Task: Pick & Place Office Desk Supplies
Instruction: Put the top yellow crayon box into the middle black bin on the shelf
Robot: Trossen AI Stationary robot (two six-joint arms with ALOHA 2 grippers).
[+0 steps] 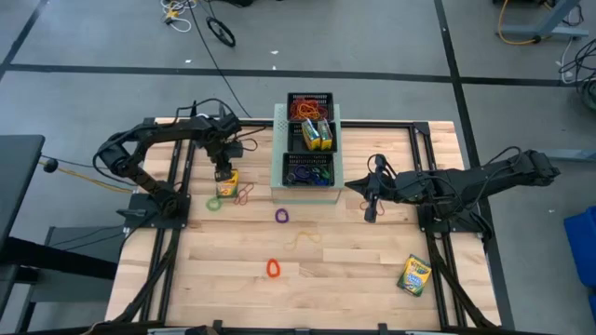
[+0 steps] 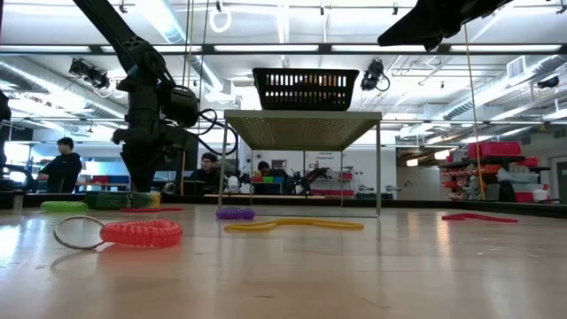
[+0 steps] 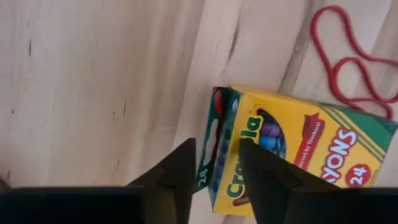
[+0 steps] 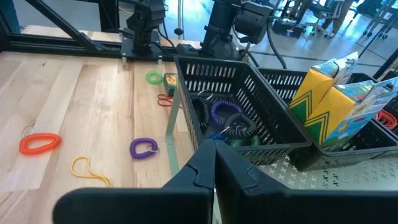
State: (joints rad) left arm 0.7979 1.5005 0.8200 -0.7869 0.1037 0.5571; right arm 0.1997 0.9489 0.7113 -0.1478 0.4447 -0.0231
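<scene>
Left wrist view, left hand parted astride crayon box edge (high view hides this), right hand closed.

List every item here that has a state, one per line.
left gripper: fingers astride the end of the crayon box, not clamped
crayon box: lying flat on the table, closed
right gripper: shut, empty, by the trays
near mesh tray: holding coil bands
far mesh tray: holding bands
middle mesh tray: holding upright crayon boxes
second crayon box: flat on table
</scene>
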